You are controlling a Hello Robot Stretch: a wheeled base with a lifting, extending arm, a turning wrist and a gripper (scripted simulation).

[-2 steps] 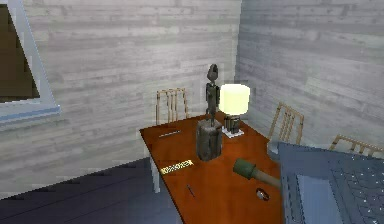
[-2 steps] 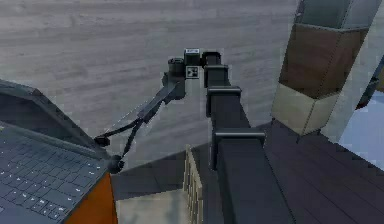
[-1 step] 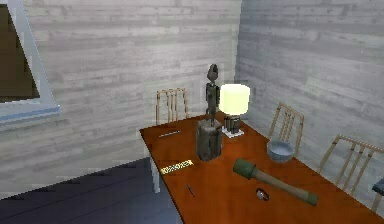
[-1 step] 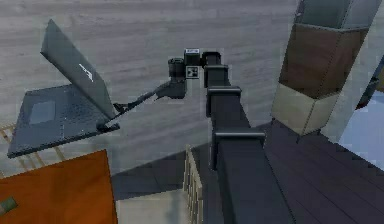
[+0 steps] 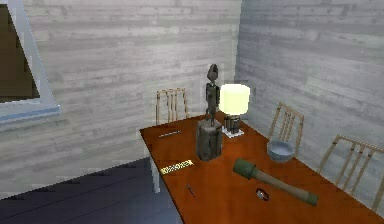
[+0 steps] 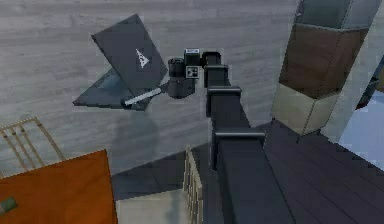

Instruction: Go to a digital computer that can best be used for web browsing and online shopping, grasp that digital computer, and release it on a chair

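Observation:
An open grey laptop [image 6: 122, 65] hangs in the air in front of the pale plank wall, clear of floor and table, in the arm side view. My gripper [image 6: 150, 96] holds it by its lower edge, at the far end of the dark arm [image 6: 235, 140] that rises from the bottom edge. Below and left of the laptop stands a wooden chair [image 6: 24, 140], and a pale chair back [image 6: 193, 185] stands just left of the arm. The forward view has chairs around a table: one at the far end [image 5: 172, 102] and two along the right side [image 5: 288, 122] [image 5: 352, 160].
A brown wooden table [image 5: 190, 150] carries a dark statue [image 5: 211, 120], a lit lamp [image 5: 235, 103], a grey bowl [image 5: 280, 152], a green bottle-like thing [image 5: 275, 180] and small items. Its corner [image 6: 50, 190] lies bottom left in the arm side view. Stacked cabinets [image 6: 320, 70] stand at the right.

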